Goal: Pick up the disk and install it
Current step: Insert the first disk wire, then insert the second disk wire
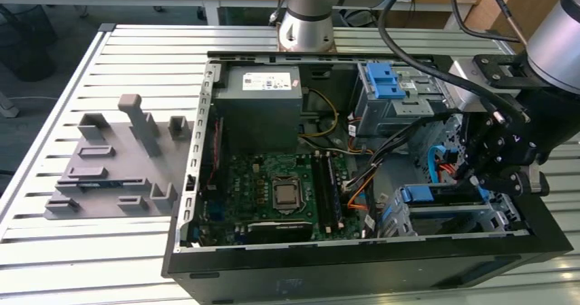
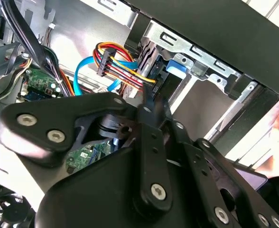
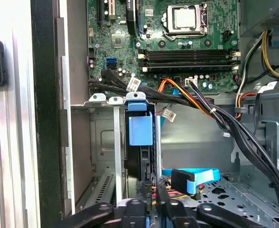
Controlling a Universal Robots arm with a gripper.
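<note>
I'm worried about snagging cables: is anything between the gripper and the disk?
Nothing visible. In the first wrist view the gripper is right at the end of the disk, which stands on edge in the drive cage. A blue flat cable lies close beside, not between.

From the exterior view you looked down, from some way off, on the whole open computer case (image 1: 363, 183) lying on the slatted surface (image 1: 109, 60). Your first wrist view sat close inside the case and faced the motherboard (image 3: 177, 42) and the drive cage (image 3: 111, 156). Your second wrist view was closer still, peering past the end effector (image 2: 149, 156) at that same cage (image 2: 201, 71) and its cables.
</note>
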